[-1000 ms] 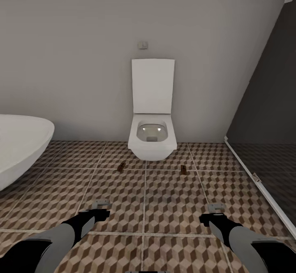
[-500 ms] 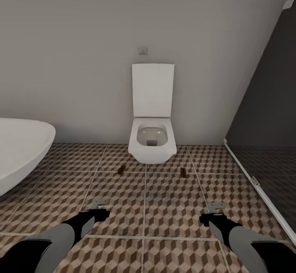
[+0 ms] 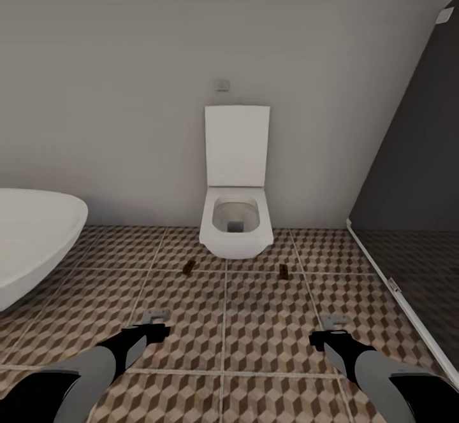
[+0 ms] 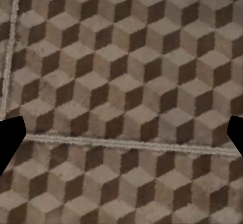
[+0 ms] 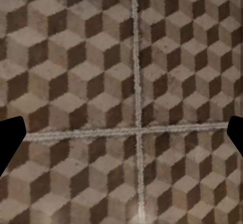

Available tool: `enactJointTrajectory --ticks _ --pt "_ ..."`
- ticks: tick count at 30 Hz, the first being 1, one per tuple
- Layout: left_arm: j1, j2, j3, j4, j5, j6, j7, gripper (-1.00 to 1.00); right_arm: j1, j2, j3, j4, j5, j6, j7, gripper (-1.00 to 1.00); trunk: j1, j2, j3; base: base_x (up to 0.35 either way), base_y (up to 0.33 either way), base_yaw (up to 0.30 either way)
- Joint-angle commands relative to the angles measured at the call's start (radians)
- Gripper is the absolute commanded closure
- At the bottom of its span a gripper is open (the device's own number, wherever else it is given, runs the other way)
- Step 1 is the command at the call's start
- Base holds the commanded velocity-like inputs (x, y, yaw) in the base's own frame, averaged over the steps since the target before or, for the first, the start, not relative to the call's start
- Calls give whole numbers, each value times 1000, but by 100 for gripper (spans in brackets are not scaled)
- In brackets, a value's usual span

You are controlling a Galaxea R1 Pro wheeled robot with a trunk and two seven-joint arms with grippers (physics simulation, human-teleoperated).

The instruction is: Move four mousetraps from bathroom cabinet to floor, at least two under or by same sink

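Head view: two mousetraps lie on the bathroom floor (image 3: 268, 321) near frame centre, one (image 3: 188, 267) just left of the white toilet (image 3: 236, 219), the other (image 3: 284, 273) just right of it, well apart from each other. Bathtub edge (image 3: 32, 238) at left, dark shower enclosure (image 3: 414, 187) at right.

Left gripper (image 3: 158, 316) at lower left, right gripper (image 3: 334, 322) at lower right; both hover over tile. In each wrist view the dark fingertips sit at opposite frame edges with only tile between them, so both jaws are spread wide and hold nothing.

Judgement: two traps are on the floor, but beside the toilet, not a sink. The step in hand looks like travel between placings. Next move likely calls for turning toward the cabinet for the remaining traps, and for putting at least two by the sink.
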Motion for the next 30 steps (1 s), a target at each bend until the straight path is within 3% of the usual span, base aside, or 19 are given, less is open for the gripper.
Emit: enactJointTrajectory --ticks 1,30 --pt "0 0 -6 -1 10 5 2 -100 -1 0 5 1 3 4 -2 -100 -4 7 2 0 0 0" --pt "0 15 -6 10 13 25 1 -100 -1 4 4 3 -1 4 -6 -100 -115 210 93 0 0 0"
